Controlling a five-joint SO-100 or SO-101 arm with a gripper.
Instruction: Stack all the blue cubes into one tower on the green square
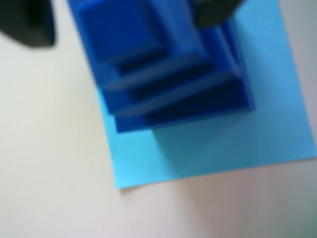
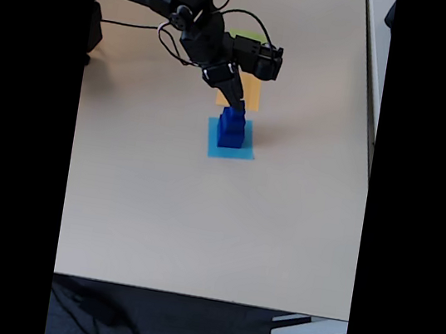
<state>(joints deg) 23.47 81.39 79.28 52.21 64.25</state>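
Note:
The four blue cubes stand piled as a stepped tower (image 1: 168,84) (image 2: 230,130), largest at the bottom, on the flat light-blue square (image 1: 223,144) (image 2: 238,153). My gripper (image 1: 124,32) (image 2: 233,104) hangs right over the tower's top. In the wrist view its dark fingers (image 1: 29,25) sit on either side of the small top cube, and the left finger is clearly apart from it. A sliver of the green square (image 2: 251,35) shows behind the arm, farther back on the table.
An orange square (image 2: 253,98) lies between the light-blue square and the green one, partly under the arm. The beige table (image 2: 158,208) stretches wide toward its front edge. The arm's base and cables are at the back left.

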